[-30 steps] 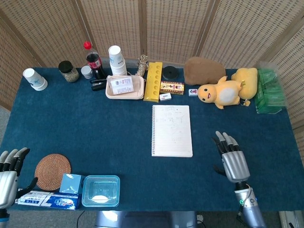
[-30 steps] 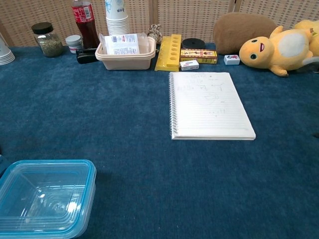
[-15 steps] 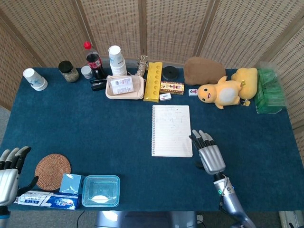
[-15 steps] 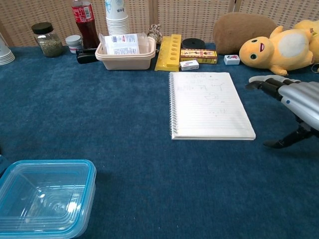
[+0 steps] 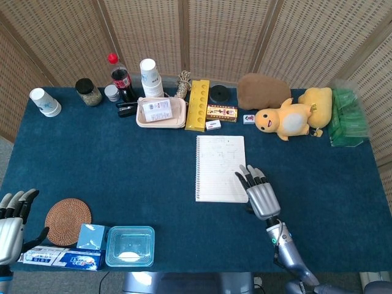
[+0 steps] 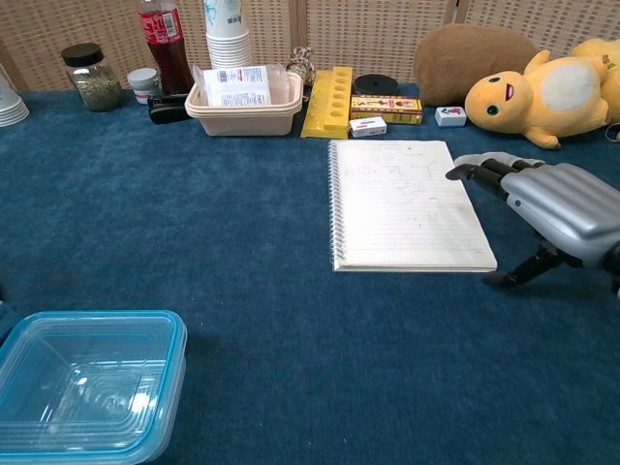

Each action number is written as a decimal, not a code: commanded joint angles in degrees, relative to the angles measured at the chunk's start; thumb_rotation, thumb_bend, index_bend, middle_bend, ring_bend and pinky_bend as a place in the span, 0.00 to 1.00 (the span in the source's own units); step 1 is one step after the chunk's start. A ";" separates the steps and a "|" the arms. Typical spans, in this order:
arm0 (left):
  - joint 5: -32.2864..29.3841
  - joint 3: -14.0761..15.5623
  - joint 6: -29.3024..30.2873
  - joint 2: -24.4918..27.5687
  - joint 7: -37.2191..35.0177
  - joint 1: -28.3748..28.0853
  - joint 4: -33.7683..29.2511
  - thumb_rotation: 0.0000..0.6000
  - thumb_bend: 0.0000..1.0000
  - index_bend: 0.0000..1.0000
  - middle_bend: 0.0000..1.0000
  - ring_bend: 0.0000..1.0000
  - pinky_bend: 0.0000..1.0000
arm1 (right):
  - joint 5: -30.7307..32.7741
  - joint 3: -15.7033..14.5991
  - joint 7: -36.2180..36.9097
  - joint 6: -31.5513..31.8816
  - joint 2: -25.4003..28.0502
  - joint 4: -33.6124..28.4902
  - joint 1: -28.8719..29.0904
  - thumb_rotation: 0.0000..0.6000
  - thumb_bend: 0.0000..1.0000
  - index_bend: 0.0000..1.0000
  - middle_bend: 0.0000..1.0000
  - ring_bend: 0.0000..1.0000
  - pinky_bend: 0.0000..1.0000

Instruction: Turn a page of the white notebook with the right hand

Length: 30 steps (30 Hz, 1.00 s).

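Note:
The white spiral notebook [image 5: 220,167] [image 6: 402,205] lies open and flat in the middle of the blue table, spiral along its left edge, faint writing on the top page. My right hand [image 5: 259,193] [image 6: 548,203] hovers palm down at the notebook's near right corner. Its fingers are spread and their tips reach over the page's right edge. It holds nothing. My left hand [image 5: 12,223] stays at the table's near left corner, fingers apart and empty; the chest view does not show it.
A clear blue-rimmed container [image 5: 130,245] [image 6: 85,386], a woven coaster [image 5: 67,220] and a toothpaste box [image 5: 60,258] sit at the near left. Along the back stand cups, a cola bottle [image 5: 120,77], a beige tray [image 5: 161,113], a yellow rack [image 5: 198,104] and plush toys [image 5: 288,119].
My right hand has moved left across the table from the near right, and its fingertips now reach over the notebook's right edge. The left hand has stayed put.

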 commanded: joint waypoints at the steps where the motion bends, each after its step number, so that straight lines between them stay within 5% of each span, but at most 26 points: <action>1: -0.07 -0.01 -0.01 -0.01 -0.13 0.00 0.11 1.00 0.24 0.18 0.14 0.09 0.00 | 0.13 0.05 -0.16 -0.18 -0.34 0.68 0.40 1.00 0.16 0.10 0.10 0.04 0.15; 30: 0.04 0.21 0.04 -0.29 -1.38 0.02 0.55 1.00 0.23 0.18 0.14 0.09 0.00 | -1.49 0.90 4.61 5.30 -4.14 7.27 2.57 1.00 0.16 0.10 0.10 0.06 0.15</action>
